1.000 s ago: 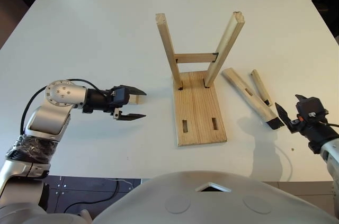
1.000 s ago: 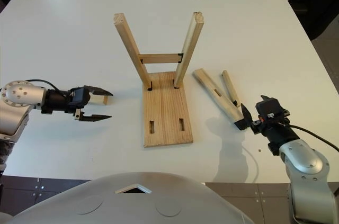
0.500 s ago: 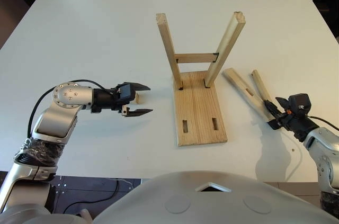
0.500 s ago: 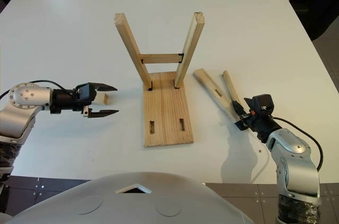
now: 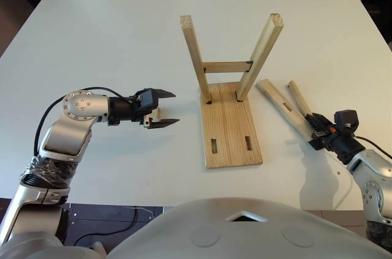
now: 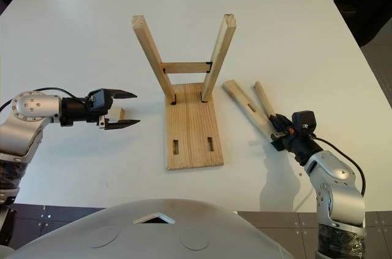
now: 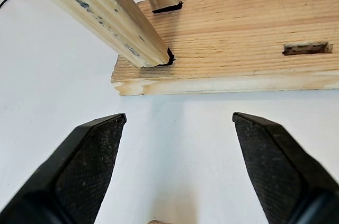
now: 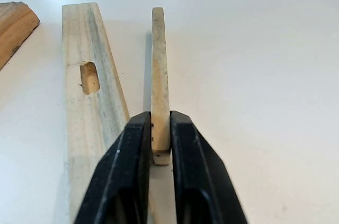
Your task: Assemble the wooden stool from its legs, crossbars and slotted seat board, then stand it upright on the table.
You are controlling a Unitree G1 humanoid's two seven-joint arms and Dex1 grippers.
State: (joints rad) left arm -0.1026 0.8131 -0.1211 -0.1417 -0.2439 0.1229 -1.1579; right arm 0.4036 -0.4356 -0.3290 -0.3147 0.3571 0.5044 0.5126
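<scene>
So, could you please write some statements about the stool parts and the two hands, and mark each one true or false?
1. Two legs stand in the far slots of the seat board. True.
2. The left hand is shut on a leg. False: it is open and holds nothing, to the left of the seat board.
3. The right hand is shut on the thin bar. True.
4. All four slots of the seat board are filled. False: the two near slots are empty.
5. A crossbar joins the two standing legs. True.
</scene>
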